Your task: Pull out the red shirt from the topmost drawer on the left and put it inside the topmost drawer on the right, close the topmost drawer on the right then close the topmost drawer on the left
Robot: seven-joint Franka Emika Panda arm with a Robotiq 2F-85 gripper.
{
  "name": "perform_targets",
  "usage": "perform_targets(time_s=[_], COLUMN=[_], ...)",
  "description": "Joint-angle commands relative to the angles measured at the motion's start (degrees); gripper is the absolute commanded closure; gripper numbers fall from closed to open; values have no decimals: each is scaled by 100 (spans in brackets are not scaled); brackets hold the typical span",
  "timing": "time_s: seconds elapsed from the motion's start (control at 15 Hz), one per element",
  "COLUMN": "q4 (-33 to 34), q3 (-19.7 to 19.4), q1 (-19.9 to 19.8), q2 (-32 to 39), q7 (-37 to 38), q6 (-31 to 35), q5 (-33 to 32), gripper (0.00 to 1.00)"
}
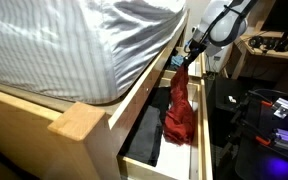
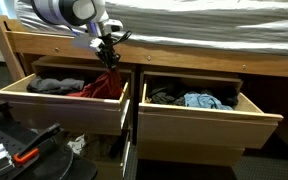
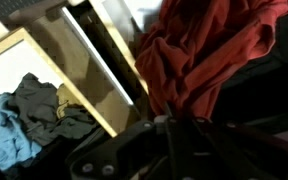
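My gripper (image 2: 108,57) is shut on the red shirt (image 2: 106,86) and holds it up by its top, above the left top drawer (image 2: 64,108), which is open. The shirt hangs down into that drawer; it also shows in an exterior view (image 1: 181,105) and in the wrist view (image 3: 214,55), bunched between the fingers (image 3: 176,118). The right top drawer (image 2: 199,122) is open and holds blue and dark clothes (image 2: 199,100), seen in the wrist view too (image 3: 29,120).
Grey clothes (image 2: 56,85) lie in the left drawer beside the shirt. A mattress with a striped sheet (image 1: 74,45) sits on the wooden bed frame (image 1: 79,120) above the drawers. Dark equipment (image 2: 24,150) stands on the floor in front.
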Motion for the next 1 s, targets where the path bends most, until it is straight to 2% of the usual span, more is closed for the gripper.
perform_targets(time_s=[0.0,0.2,0.47,0.67,0.93], q4=[-617,-497,-176,346,1013], q3=[-1315,-2734,-3800,-4652,-5375], q1=[876,1682,2081,2391,2656], q2=[-966,-1242,-1421,-1347,-1500], q7=[467,963,1531,2319,3096], q6=[313,180,111,8,-518], q5=[-442,-1321,-2394,-3393,-4501], gripper=[98,98,98,98,98])
